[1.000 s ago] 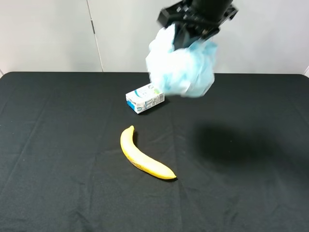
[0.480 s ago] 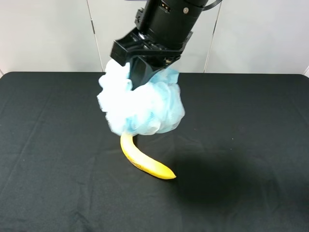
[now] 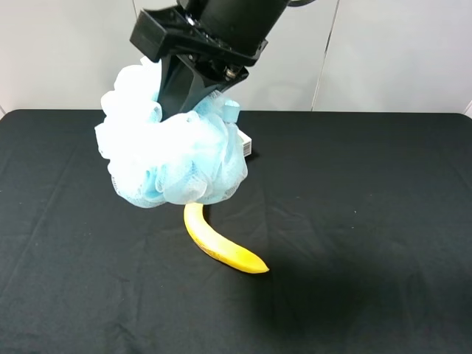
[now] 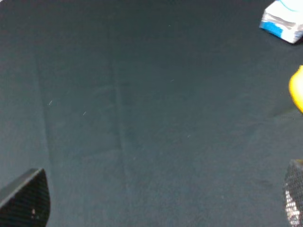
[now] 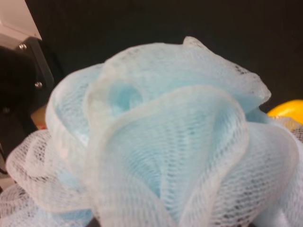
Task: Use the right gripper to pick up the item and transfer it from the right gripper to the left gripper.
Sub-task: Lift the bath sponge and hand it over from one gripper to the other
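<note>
My right pincer [image 3: 184,94] is clamping down on the bath pouf [image 3: 169,158] from above, its black fingers sinking into the ruffled netting. In the high view this is happening in the upper left-centre of the frame. The pouf is hanging under the pincer as a bulky light-blue and white ball, raised off the black desk [image 3: 369,221]. It is covering most of the small white-and-blue carton [image 3: 246,143], which is showing only one corner past the pouf's right edge. The yellow banana [image 3: 221,247] is lying on the desk just below the pouf in that frame, its upper tip disappearing behind the netting.

My right wrist camera is filling up with folds of the pouf [image 5: 165,142], and a slip of the banana [image 5: 287,109] is peeking past them; the fingers themselves are not showing there.

My left pincer [image 4: 161,203] is hovering over bare desk cloth [image 4: 142,94] with its two fingertips [image 4: 26,203] spread wide and nothing lying between them. In that wrist view the carton [image 4: 282,21] and one end of the banana [image 4: 297,94] are sitting at the edge of sight, well apart from the fingertips
</note>
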`<state>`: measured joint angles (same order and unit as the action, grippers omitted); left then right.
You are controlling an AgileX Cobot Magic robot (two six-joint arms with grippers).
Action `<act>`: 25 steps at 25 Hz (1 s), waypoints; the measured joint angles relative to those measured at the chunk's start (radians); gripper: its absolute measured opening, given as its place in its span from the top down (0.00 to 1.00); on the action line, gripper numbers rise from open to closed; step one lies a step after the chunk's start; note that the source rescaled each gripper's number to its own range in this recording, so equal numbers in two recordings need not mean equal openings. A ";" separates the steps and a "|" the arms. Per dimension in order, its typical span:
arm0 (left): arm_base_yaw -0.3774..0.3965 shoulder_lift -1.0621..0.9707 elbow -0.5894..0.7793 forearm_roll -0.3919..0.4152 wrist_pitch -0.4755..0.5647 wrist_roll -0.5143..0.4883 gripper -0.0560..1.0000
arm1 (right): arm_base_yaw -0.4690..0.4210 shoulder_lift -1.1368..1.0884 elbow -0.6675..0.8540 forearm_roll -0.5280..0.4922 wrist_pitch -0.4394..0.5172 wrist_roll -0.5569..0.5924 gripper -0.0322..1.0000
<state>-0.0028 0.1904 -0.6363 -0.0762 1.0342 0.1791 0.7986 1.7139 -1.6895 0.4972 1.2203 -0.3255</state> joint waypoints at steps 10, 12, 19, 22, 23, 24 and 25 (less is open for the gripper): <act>-0.086 0.297 -0.046 -0.298 -0.181 0.308 0.03 | 0.000 -0.001 -0.004 0.003 0.000 0.000 0.94; -0.116 0.325 -0.046 -0.309 -0.195 0.314 0.03 | 0.000 -0.001 -0.004 0.003 -0.005 0.003 0.94; -0.310 0.503 -0.046 -0.321 -0.254 0.349 0.03 | 0.000 -0.001 -0.005 0.005 -0.042 0.032 0.95; -0.388 0.584 -0.046 -0.323 -0.293 0.383 0.03 | 0.000 -0.001 -0.005 0.007 -0.061 0.053 0.95; -0.416 0.613 -0.046 -0.323 -0.315 0.389 0.03 | 0.000 -0.001 -0.005 0.007 -0.062 0.059 0.95; -0.448 0.641 -0.046 -0.323 -0.342 0.393 0.03 | 0.000 -0.001 -0.005 0.007 -0.062 0.064 0.95; -0.471 0.664 -0.046 -0.323 -0.368 0.393 0.03 | 0.000 -0.001 -0.005 0.007 -0.062 0.067 0.95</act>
<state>-0.4739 0.8540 -0.6820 -0.3996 0.6663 0.5725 0.7986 1.7128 -1.6947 0.5038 1.1584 -0.2585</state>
